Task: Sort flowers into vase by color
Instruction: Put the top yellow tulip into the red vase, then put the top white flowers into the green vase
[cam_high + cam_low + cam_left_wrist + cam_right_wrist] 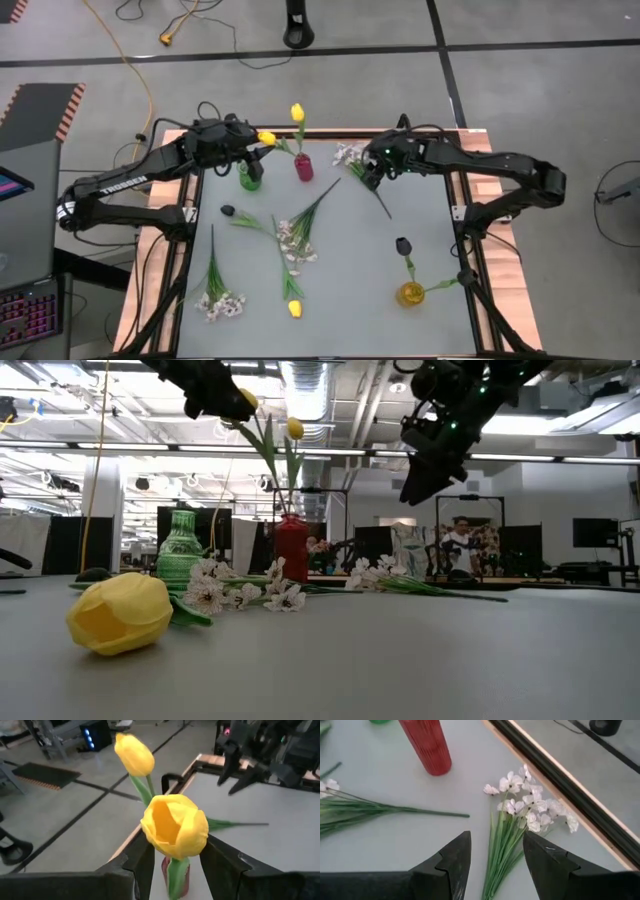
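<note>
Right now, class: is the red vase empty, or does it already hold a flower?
It already holds a flower. One yellow tulip stands upright in the red vase, and so does a second yellow tulip, with the left gripper part open around it.

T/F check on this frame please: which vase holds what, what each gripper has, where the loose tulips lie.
1. The left gripper holds a yellow tulip. False: it is part open around one that stands in the red vase.
2. The red ribbed vase is empty. False: it holds two yellow tulips.
3. The right gripper grips a white blossom spray. False: it is open above it.
4. The amber vase holds a dark tulip. True.
5. The green vase lies on its side. False: upright.
</note>
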`<act>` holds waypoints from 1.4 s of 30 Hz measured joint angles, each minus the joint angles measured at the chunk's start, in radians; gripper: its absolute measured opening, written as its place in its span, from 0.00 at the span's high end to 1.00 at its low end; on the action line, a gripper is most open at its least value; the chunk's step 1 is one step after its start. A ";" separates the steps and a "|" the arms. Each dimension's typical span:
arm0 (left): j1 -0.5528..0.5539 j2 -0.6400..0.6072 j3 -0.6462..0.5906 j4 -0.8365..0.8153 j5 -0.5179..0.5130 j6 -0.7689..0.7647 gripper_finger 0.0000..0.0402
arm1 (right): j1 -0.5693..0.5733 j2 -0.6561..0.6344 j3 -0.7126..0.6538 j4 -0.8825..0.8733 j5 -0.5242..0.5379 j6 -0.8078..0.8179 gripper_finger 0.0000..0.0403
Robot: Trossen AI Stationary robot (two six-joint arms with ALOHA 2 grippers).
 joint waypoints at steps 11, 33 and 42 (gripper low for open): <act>0.000 0.063 0.001 0.115 -0.001 -0.008 0.65 | 0.000 0.001 0.000 -0.004 -0.002 -0.018 0.49; 0.000 0.096 0.001 0.010 -0.005 0.075 0.65 | 0.001 -0.001 0.000 -0.008 -0.002 -0.018 0.49; -0.001 0.000 0.001 -0.215 -0.005 0.044 0.65 | 0.001 -0.001 0.000 -0.071 -0.003 0.042 0.49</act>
